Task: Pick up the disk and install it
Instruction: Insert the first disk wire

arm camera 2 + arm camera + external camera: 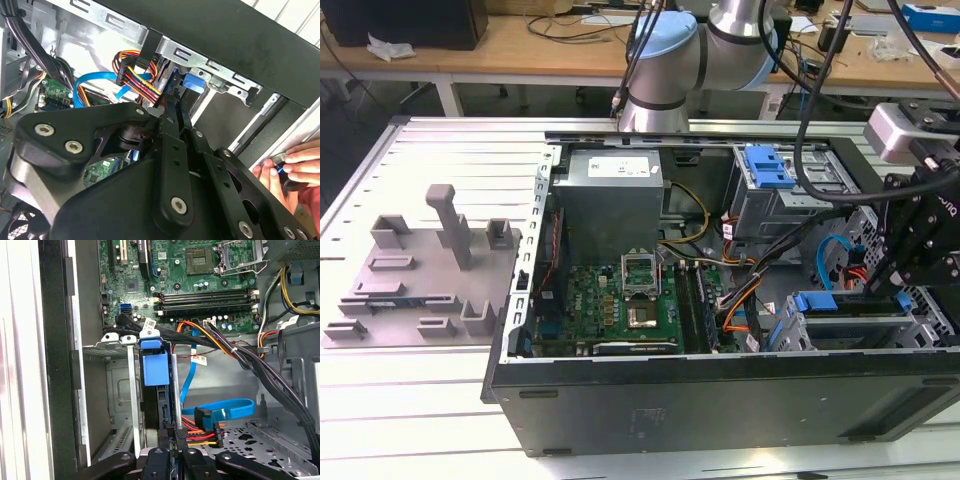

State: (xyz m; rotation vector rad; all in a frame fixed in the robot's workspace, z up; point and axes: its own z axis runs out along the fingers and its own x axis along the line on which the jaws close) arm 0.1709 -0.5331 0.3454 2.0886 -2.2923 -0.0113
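One gripper (pixel 170 452) reaches down into the open computer case (pixel 720 395), at about four o'clock in the exterior view, its fingers (pixel 181 440) pinching the disk (pixel 167 405). In the first wrist view the disk stands on edge in the drive bay (pixel 120 390), blue rail beside the metal wall. A person's hands hold a small black device beside the case.

Gripper (pixel 170 452) low, fingers nearly together

a robotics lab or workshop: an opened computer case (pixel 720 300) lies on a slotted aluminium counter (pixel 450 160), with cluttered wooden benches (pixel 550 50) and cables behind.
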